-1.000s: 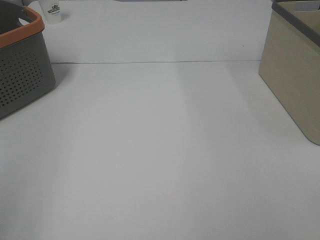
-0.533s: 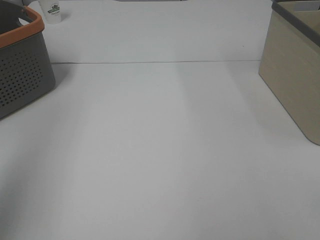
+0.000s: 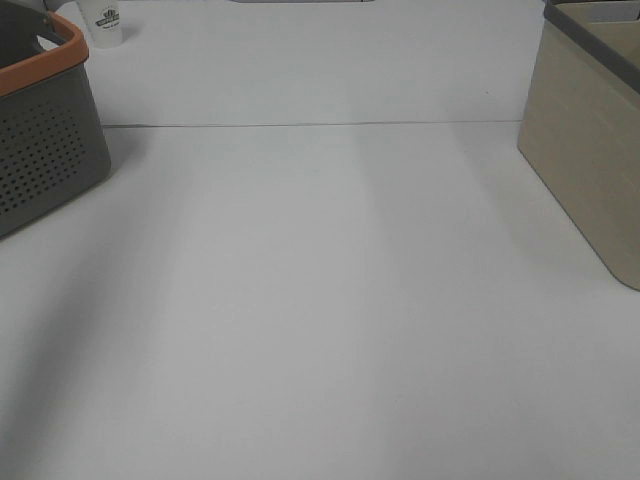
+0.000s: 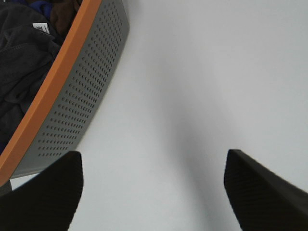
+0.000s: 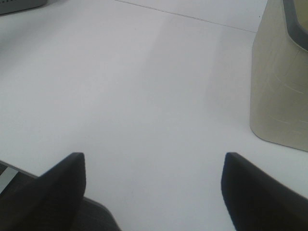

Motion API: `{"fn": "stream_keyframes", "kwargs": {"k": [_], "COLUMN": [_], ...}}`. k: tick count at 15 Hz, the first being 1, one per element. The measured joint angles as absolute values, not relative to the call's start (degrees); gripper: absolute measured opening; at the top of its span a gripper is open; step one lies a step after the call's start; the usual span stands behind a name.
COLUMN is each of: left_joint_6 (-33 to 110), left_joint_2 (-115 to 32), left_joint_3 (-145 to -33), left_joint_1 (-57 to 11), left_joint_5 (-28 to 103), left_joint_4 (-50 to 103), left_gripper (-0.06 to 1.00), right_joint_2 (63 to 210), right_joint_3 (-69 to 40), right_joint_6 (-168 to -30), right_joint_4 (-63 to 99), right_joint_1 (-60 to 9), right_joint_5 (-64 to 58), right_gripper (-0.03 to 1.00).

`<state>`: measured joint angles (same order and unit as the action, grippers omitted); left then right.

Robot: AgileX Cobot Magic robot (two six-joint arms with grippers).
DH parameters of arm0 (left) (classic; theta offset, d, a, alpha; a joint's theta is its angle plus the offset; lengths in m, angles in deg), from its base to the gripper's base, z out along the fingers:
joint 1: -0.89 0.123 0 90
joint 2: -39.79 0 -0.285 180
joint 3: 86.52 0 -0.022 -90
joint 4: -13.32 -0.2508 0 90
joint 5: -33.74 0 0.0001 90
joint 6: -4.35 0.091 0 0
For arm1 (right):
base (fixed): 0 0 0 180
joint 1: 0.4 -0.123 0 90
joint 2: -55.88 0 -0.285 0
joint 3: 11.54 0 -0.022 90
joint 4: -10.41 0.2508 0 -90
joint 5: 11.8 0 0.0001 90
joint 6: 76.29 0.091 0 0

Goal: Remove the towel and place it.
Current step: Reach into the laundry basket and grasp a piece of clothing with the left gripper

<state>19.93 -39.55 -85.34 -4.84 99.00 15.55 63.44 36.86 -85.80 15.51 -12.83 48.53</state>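
The towel [image 4: 24, 62] shows only in the left wrist view, a dark charcoal cloth with a small white label, bunched inside the grey perforated basket [image 4: 82, 101] with the orange rim. The same basket [image 3: 45, 140] stands at the left edge of the exterior high view, its inside hidden there. My left gripper [image 4: 154, 192] is open above bare table beside the basket's wall, nothing between its black fingers [image 4: 45, 197]. My right gripper [image 5: 154, 192] is open over the white table [image 5: 144, 96], holding nothing. Neither gripper appears in the exterior high view.
A beige bin [image 3: 590, 140] with a dark grey rim stands at the right; the right wrist view shows it [image 5: 279, 86] too. A small white cup [image 3: 104, 22] sits at the back left. Blue and brown cloth [image 4: 57, 9] also lies in the basket. A seam [image 3: 300, 125] crosses the table.
A faint shadow has grown along the table's left side in the exterior high view. Nothing on the table has moved.
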Motion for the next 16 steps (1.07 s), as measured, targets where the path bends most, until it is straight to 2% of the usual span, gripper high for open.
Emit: {"fn": "stream_keyframes", "kwargs": {"k": [6, 11, 13, 16], "left_joint_6": [24.1, 30.5, 31.4, 36.3], "left_joint_2": [-52.8, -60.8, -63.0, -65.9], "left_joint_3": [-100.6, -106.2, -108.1, -110.7], "left_joint_1": [-4.8, -4.6, -1.5, 8.1], "left_joint_5": [103.1, 103.2, 103.2, 103.2], "left_joint_4": [15.6, 14.5, 13.9, 20.9], "left_gripper": [0.74, 0.74, 0.74, 0.74], "right_joint_2": [63.4, 63.4, 63.4, 63.4], "right_joint_3": [36.9, 36.9, 36.9, 36.9], "right_joint_6": [-85.8, -85.8, -85.8, -85.4], "right_joint_4": [15.5, 15.5, 15.5, 15.4], "right_joint_1": [-12.8, -12.8, -12.8, -12.8], "right_joint_5": [48.5, 48.5, 48.5, 48.5], "right_gripper": [0.76, 0.76, 0.76, 0.76]}}
